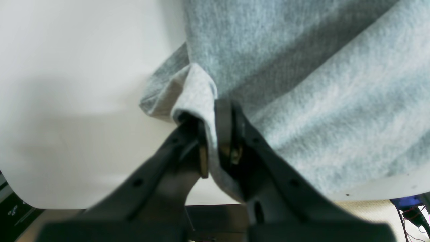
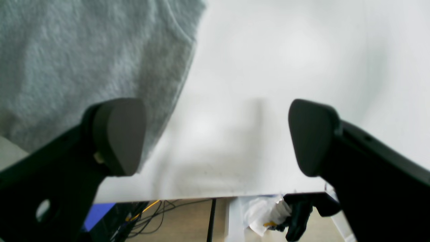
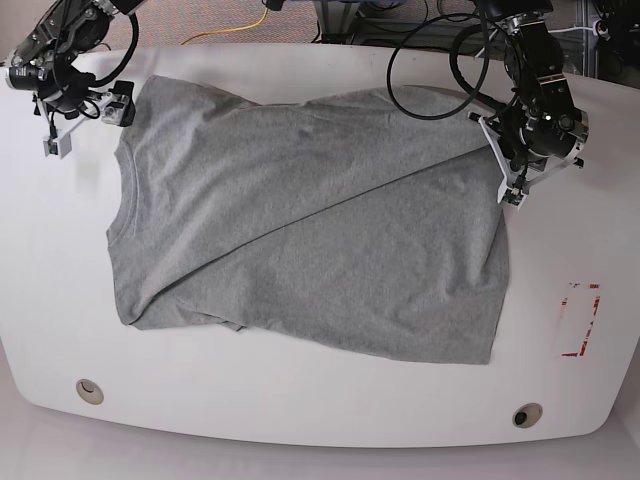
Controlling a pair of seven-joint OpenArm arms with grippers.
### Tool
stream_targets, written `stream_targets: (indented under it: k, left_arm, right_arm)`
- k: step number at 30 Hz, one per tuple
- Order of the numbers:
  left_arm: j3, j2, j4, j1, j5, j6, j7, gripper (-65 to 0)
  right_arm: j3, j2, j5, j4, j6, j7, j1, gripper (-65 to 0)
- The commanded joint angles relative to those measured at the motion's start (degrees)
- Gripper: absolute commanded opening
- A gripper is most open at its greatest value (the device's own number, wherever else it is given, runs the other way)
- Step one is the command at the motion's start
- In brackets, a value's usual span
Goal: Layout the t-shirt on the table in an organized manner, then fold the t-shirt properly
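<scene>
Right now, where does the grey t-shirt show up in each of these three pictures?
Left wrist: the t-shirt fills the upper right, a fold pinched in the left gripper.
Right wrist: upper left, beside the open right gripper.
Base: spread across the middle.
Shared landmark: the white table under it, seen in all three views.

Left gripper (image 1: 215,134) jaws pinched shut; right gripper (image 2: 215,134) jaws spread wide
</scene>
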Motion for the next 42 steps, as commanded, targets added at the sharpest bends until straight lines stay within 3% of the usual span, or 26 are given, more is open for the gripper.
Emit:
stream_targets:
  k: [1, 7, 19, 30, 37, 42]
  left_arm:
    - [-0.06, -0.37, 0.92, -0.47, -0.01, 0.02, -0.14, -65.0]
    - [-0.06, -0.37, 0.92, -0.47, -0.01, 0.02, -0.14, -65.0]
    - [-0.06, -0.37, 0.92, -0.38, -0.01, 0.02, -0.14, -65.0]
    - [-0.06, -0.46, 0.92, -0.21, -0.01, 0.02, -0.14, -65.0]
    - [-0.06, -0.46, 0.92, -0.21, -0.01, 0.02, -0.14, -65.0]
    - [-0.06, -0.46, 0.92, -0.21, -0.01, 0.02, -0.14, -65.0]
  right_arm:
    - [0.54, 0.91, 0.80, 1.04, 0.10, 0.82, -0.69, -0.2]
    - [0.54, 0.73, 0.80, 0.95, 0.10, 0.99, -2.44, -0.2]
    - [0.10, -2.96, 0.80, 0.86, 0.10, 2.40, -5.35, 0.0]
    - [-2.27, -3.49, 0.98, 0.86, 0.10, 2.40, -5.43, 0.0]
    - [-3.51, -3.57, 6.16, 0.86, 0.10, 2.40, -5.52, 0.0]
    - [-3.51, -3.57, 6.60, -1.69, 0.10, 2.40, -4.99, 0.0]
